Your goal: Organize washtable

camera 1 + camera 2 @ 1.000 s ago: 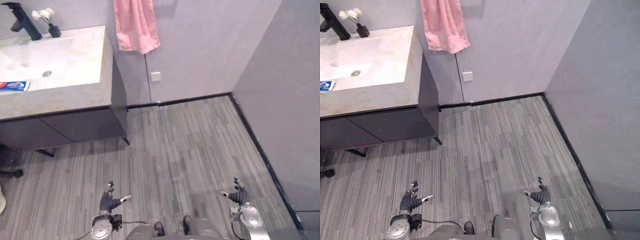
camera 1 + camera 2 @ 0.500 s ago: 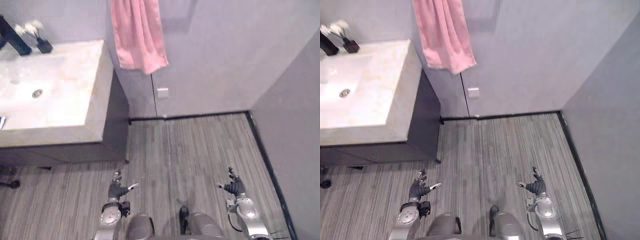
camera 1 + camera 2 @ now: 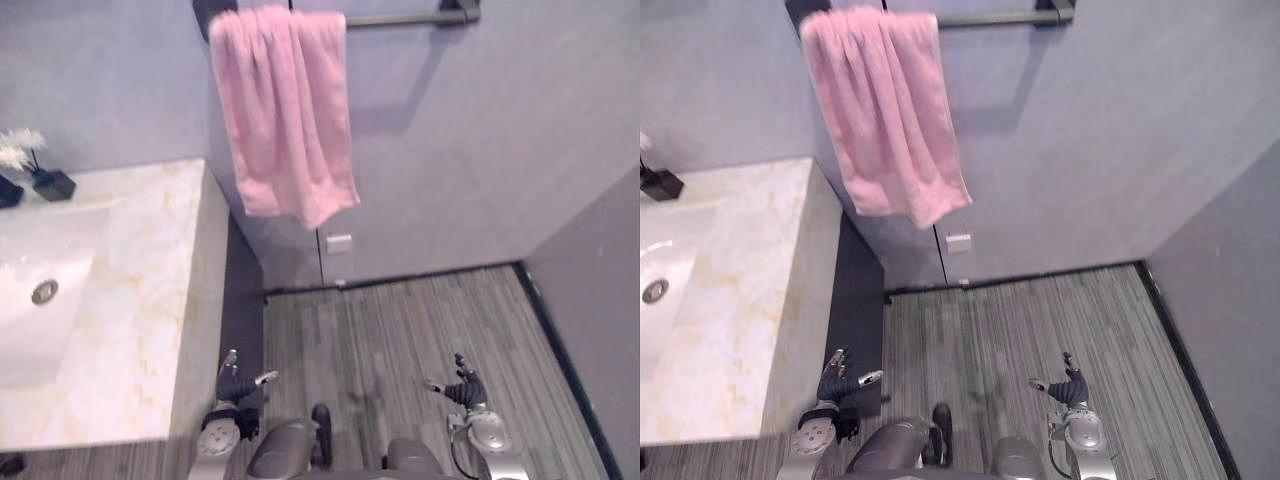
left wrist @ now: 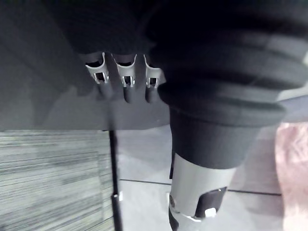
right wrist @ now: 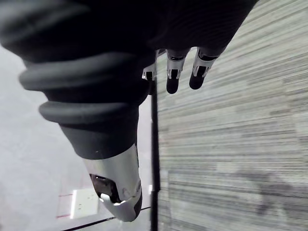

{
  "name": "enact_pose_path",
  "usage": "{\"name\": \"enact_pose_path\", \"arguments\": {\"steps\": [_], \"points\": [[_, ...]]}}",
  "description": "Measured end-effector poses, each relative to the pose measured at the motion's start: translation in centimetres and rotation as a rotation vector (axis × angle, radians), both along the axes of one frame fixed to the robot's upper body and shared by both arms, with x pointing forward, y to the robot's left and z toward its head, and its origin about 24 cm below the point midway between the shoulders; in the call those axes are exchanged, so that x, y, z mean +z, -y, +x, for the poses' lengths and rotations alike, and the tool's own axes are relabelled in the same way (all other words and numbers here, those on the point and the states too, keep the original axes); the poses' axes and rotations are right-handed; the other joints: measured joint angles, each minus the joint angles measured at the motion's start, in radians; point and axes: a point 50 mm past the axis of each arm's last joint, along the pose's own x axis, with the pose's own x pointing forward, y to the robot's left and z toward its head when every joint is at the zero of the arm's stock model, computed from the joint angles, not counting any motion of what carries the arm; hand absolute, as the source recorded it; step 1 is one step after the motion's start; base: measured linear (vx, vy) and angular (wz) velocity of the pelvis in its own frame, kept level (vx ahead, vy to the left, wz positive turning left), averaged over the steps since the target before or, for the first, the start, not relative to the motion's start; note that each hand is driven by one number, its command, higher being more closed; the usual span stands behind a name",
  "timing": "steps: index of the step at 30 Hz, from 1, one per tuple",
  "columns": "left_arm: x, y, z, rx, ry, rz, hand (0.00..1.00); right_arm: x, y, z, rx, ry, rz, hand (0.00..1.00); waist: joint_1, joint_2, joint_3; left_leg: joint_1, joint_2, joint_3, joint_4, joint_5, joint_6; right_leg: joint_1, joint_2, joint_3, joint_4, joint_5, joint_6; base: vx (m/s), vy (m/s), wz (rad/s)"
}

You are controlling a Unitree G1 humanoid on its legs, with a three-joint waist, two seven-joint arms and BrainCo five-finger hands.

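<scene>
On the marble washtable (image 3: 140, 330), a sunken basin (image 3: 60, 262) with a black flower vase (image 3: 53, 184) behind it. Right of the washtable hangs a pink towel (image 3: 285, 110) — below, left hand (image 3: 236, 387) and right hand (image 3: 464, 390) hang relaxed, holding nothing.

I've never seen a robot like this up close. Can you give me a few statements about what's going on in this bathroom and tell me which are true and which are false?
1. A pink towel hangs over a rail on the wall. True.
2. The left hand grips the towel. False: it is low beside the washtable, fingers relaxed, holding nothing.
3. A small dark vase with white flowers stands at the back of the washtable. True.
4. The right hand rests on the washtable. False: it is over the floor, open and empty.
</scene>
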Motion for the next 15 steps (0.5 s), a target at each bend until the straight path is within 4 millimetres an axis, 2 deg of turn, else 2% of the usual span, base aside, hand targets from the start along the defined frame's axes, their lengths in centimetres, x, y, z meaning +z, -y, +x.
{"name": "enact_pose_path", "arguments": {"steps": [1,3,5,6,7,8,9,11,12,14,15], "points": [[0.1,0.1,0.2,-0.003,0.006,-0.001,0.00,0.0,-0.1,0.1,0.001,0.004,0.003,0.00,-0.008,-0.001,0.000,0.023,0.001,-0.011,-0.015,-0.001,0.001,-0.034,0.008,-0.014,-0.014,-0.011,-0.010,0.34,0.026,0.53],[0.2,0.2,0.7,-0.007,0.016,-0.002,0.00,0.0,-0.3,0.2,0.007,0.005,0.005,0.00,-0.023,0.000,0.002,0.095,0.013,-0.055,-0.057,-0.001,0.001,-0.115,0.052,-0.026,-0.214,-0.030,-0.014,0.46,-0.027,0.67],[0.4,0.1,0.9,-0.008,0.023,0.001,0.00,0.1,-0.3,0.3,0.006,0.009,0.005,0.00,-0.031,0.001,-0.001,0.132,0.026,-0.068,-0.068,-0.015,-0.023,-0.124,0.074,-0.016,-0.435,0.017,-0.008,0.42,-0.077,0.62],[0.3,-0.2,0.7,-0.007,0.018,0.011,0.00,-0.1,-0.3,-0.1,0.003,0.001,0.008,0.00,-0.033,-0.015,-0.005,0.151,0.023,-0.071,-0.064,-0.054,-0.049,-0.126,0.081,-0.005,-0.583,0.155,-0.031,0.40,-0.113,0.79],[0.1,-0.1,0.5,-0.002,0.006,0.006,0.00,-0.3,-0.1,-0.7,-0.003,-0.019,0.004,0.00,-0.036,-0.015,-0.009,0.177,0.029,-0.097,-0.050,-0.093,-0.067,-0.119,0.083,-0.008,-0.564,0.234,-0.049,0.51,-0.166,0.63],[0.0,0.2,0.4,0.001,0.003,-0.004,0.00,-0.5,0.0,-0.9,-0.008,-0.029,0.004,0.00,-0.031,0.000,-0.020,0.189,0.045,-0.107,-0.039,-0.093,-0.074,-0.116,0.091,-0.023,-0.555,0.228,-0.057,0.52,-0.206,0.41],[-0.1,0.3,-0.1,0.007,-0.003,-0.012,0.00,-0.4,-0.2,-1.0,-0.014,-0.022,0.011,0.00,-0.028,0.005,-0.038,0.156,0.057,-0.107,0.023,-0.091,-0.080,-0.104,0.093,-0.035,-0.564,0.196,-0.068,0.50,-0.236,0.24],[-0.1,1.0,-0.1,0.011,0.002,-0.035,0.00,0.2,-0.5,-0.4,-0.008,0.018,0.017,0.00,-0.032,0.014,-0.034,0.063,0.087,-0.079,0.250,-0.082,-0.126,-0.057,0.101,-0.062,-0.595,0.170,-0.088,0.36,-0.200,0.38],[-0.1,1.4,0.0,0.016,0.005,-0.051,0.00,0.4,-0.6,-0.3,-0.007,0.030,0.020,0.00,-0.028,0.020,-0.030,-0.005,0.131,-0.043,0.403,-0.087,-0.152,-0.005,0.117,-0.073,-0.631,0.165,-0.100,0.20,-0.104,0.23],[0.2,1.7,0.1,0.021,0.021,-0.068,0.00,0.6,-0.9,-0.5,-0.018,0.048,0.033,0.00,-0.002,0.014,-0.032,-0.040,0.195,0.001,0.493,-0.092,-0.148,0.078,0.133,-0.078,-0.668,0.151,-0.123,0.32,-0.112,-0.07],[0.4,1.8,0.2,0.022,0.032,-0.072,0.00,0.8,-0.9,-0.3,-0.020,0.061,0.034,0.00,0.012,0.011,-0.034,-0.055,0.205,0.000,0.457,-0.093,-0.147,0.108,0.132,-0.075,-0.682,0.149,-0.125,0.38,-0.099,-0.24]]}}
